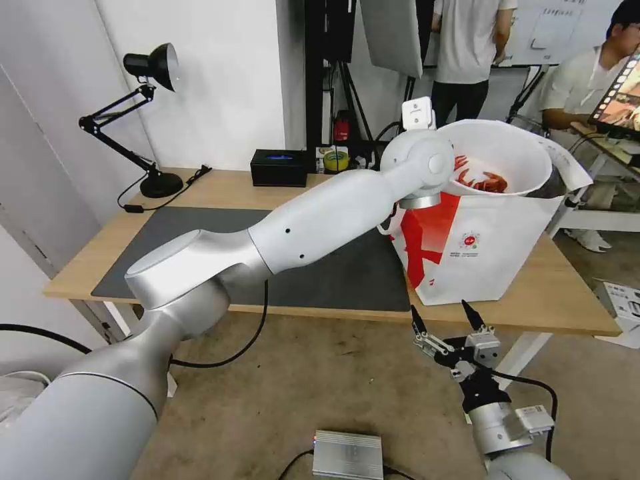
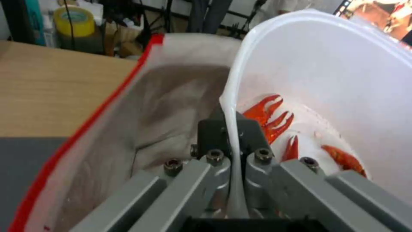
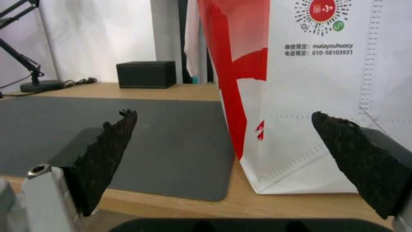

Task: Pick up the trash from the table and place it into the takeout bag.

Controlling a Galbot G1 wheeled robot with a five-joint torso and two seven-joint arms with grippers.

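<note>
White bowl of red shells held tilted over the takeout bag's mouth

The left gripper (image 2: pixel 234 141) pinches the rim of the white bowl (image 1: pixel 501 148), its fingers pressed on either side of the wall, with red shells (image 2: pixel 275 119) lying inside. The bowl sits tipped at the open top of the takeout bag (image 1: pixel 493 247), which stands on the bench (image 1: pixel 200 190) beside the dark grey mat (image 3: pixel 128 138). The right gripper (image 1: pixel 445 319) hangs just off the bench's front edge, higher than its top, fingers spread, holding nothing.

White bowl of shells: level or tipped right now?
Tipped: the white bowl leans over the takeout bag mouth, rim pinched by the left gripper.
</note>
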